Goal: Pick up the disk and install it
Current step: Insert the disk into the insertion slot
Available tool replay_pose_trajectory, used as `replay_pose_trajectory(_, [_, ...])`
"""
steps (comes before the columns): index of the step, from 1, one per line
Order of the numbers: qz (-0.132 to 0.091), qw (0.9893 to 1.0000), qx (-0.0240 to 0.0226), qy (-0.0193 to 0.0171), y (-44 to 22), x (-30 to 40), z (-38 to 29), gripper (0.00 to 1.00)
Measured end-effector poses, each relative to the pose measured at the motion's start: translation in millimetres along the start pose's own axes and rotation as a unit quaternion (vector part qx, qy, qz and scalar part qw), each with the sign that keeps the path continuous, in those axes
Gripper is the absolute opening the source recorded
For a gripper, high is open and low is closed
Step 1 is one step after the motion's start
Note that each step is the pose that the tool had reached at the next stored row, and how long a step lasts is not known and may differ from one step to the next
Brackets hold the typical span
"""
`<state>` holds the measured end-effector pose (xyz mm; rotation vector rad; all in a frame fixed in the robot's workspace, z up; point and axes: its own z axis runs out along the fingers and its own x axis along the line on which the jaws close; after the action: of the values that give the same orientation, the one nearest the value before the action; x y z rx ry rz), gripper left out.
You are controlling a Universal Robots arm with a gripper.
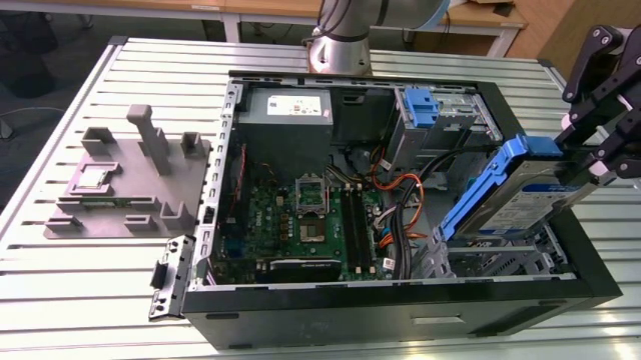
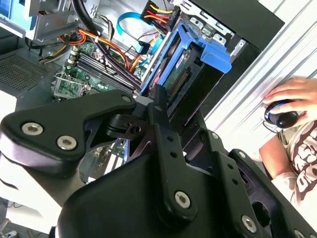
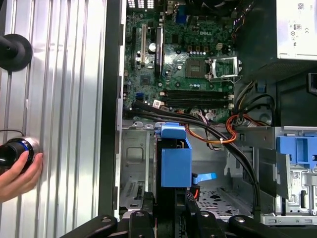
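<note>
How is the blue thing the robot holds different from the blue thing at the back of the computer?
The disk is tilted, sticking half out of the case, in the gripper; the blue bracket sits in its metal cage. The disk carries a silver drive; the bracket looks like plain plastic. Both have blue plastic.

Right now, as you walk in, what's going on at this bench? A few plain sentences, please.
The robot's gripper holds the blue-framed disk tilted, with its lower end at the drive bay of the open computer case. The disk is not yet seated flat. A person's hand rests on a small black-and-blue device on the table beside the case.
</note>
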<state>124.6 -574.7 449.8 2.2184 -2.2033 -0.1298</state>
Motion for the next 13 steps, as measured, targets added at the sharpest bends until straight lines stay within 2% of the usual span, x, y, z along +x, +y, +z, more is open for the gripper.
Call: replay_pose_trajectory(13, [0.008, 1.0, 0.0004, -0.0006, 0.0, 1.0, 0.4, 0.35])
